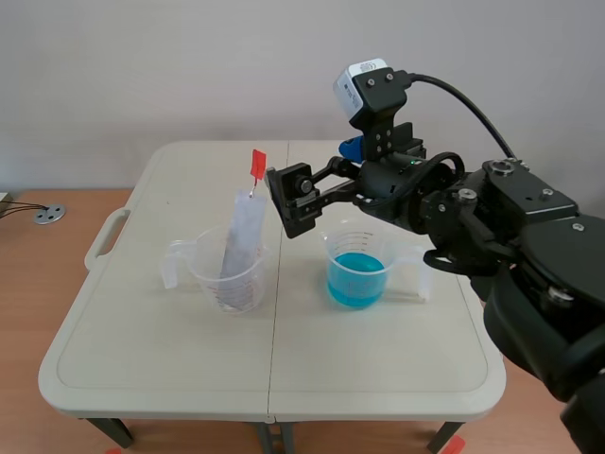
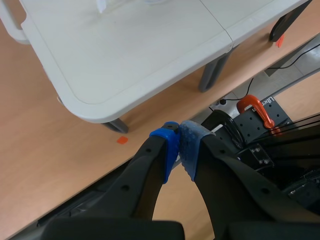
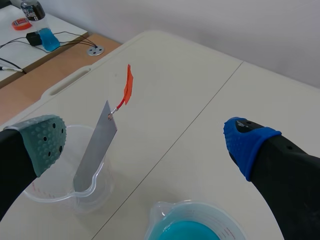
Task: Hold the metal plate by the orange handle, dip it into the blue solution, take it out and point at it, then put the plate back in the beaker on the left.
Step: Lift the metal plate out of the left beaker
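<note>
- Nearest, right arm [image 1: 529, 255], black and bulky, in from the right, raised over the bench [image 1: 284, 369].
- Right jaws wide apart, clamped on nothing: grey-green pad [image 3: 47, 140] on one side, blue pad [image 3: 247, 142] on the other.
- Held above the gap between the two beakers, just beside the upper part of the metal plate [image 1: 241, 236], not touching it.
- Metal plate standing tilted in the left beaker [image 1: 227, 274], lower end inside, upper end leaning out past the rim.
- Orange handle [image 1: 257, 165] sticking up from the plate's top on a thin wire, free of any grip.
- Right beaker [image 1: 356, 270] part full of blue solution [image 1: 355, 279], near the left beaker and apart from it.
- Graduation marks printed on both beakers, too small to read.
- Left jaws together, blue pads [image 2: 172, 145] touching, held low beside the bench, over the wooden floor.
- Beyond them, an orange clamp [image 2: 255, 107] on a black base; white lettering beside it, only partly legible.
</note>
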